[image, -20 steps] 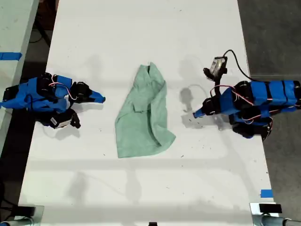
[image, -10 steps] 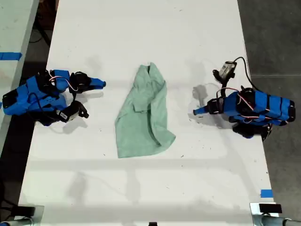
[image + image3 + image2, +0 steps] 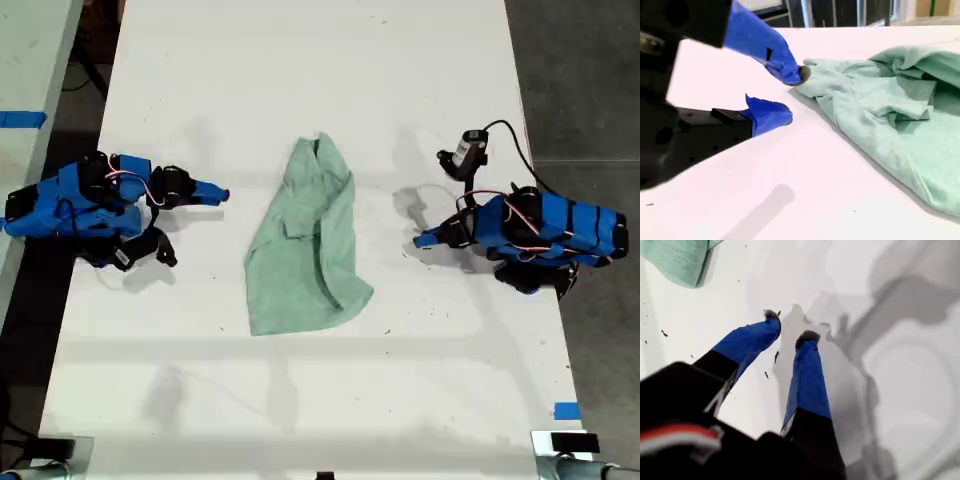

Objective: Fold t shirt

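Approach step: the shirt (image 3: pixel 305 245) lies crumpled mid-desk (image 3: pixel 300 80), ungrasped. My first claw (image 3: pixel 789 330) and second claw (image 3: pixel 790 97) both stand released, empty. Next, I judge, each must pinch a hem.

Bare table (image 3: pixel 300 90) all round t shirt (image 3: pixel 305 250); both approaches unobstructed.

Bright overhead light; soft doubled shadows on the white table (image 3: pixel 300 80); near wrist-view foreground blurred

Shirt (image 3: pixel 305 245) lies mid-table (image 3: pixel 300 80). My second gripper (image 3: pixel 222 192) near it at exterior view's left, my first gripper (image 3: pixel 420 240) at exterior view's right, both apart from shirt.
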Robot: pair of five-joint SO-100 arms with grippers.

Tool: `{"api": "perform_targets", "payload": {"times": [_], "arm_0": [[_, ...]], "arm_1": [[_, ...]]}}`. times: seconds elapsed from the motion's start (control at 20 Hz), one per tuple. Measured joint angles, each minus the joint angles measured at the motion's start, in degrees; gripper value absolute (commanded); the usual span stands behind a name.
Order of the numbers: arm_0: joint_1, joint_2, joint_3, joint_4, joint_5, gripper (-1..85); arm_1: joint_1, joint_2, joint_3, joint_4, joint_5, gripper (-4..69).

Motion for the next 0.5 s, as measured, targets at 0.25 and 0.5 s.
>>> {"api": "perform_targets", "payload": {"times": [0.25,0.5], "arm_0": [[1.6,0.0,0.0,0.0,0.0,8.7],[1.6,0.0,0.0,0.0,0.0,8.7]], "arm_1": [[0.0,0.0,0.0,0.0,0.0,9.0],[0.0,0.0,0.0,0.0,0.0,8.8]]}}
